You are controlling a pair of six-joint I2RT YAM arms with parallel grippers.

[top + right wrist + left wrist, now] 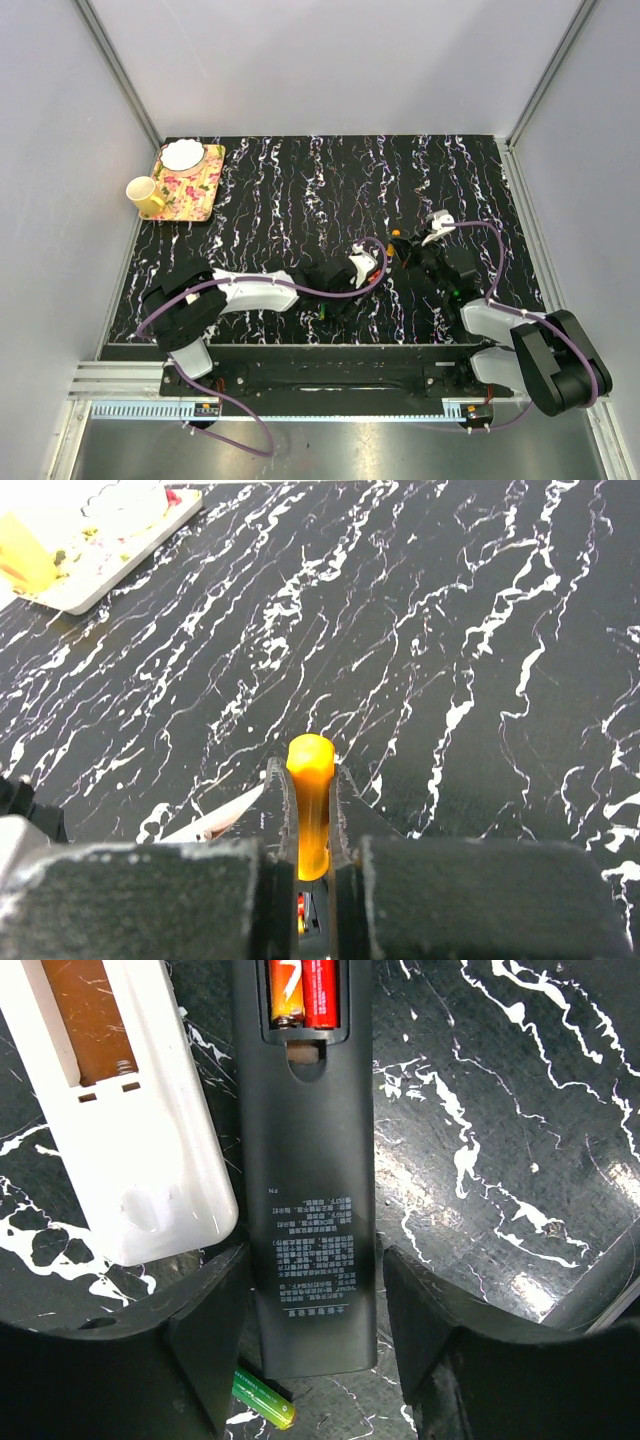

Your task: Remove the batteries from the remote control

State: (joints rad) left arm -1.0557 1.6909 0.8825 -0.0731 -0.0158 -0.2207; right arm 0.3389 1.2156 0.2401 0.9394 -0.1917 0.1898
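Marbled black table [300,190] fills the overhead view, with a flowered tray [195,190] and a yellow cup [143,195] at its far left corner. Both arms reach toward the middle. The left gripper [330,285] is low over the near centre, with a white remote [362,267] just beyond it. The right gripper [408,243] sits to its right, an orange tool [397,233] at its tip.

Left wrist view: a black remote [310,1210] lies face down, lengthwise between the two fingers [190,1350], with its battery bay open. Two batteries [303,992], one orange-yellow and one red, sit side by side in that bay at the top of the picture. The white remote lies just left of the black one, its own bay showing brown. A green battery [262,1397] lies loose on the table at the black remote's near end, beside the left finger. The jaws stand close against the remote's sides; whether they press it or stand free I cannot tell.

Right wrist view: the right gripper is clenched on the orange tool, a slim rod whose rounded tip sticks out past the fingertips. Tray and cup show blurred at the top left.
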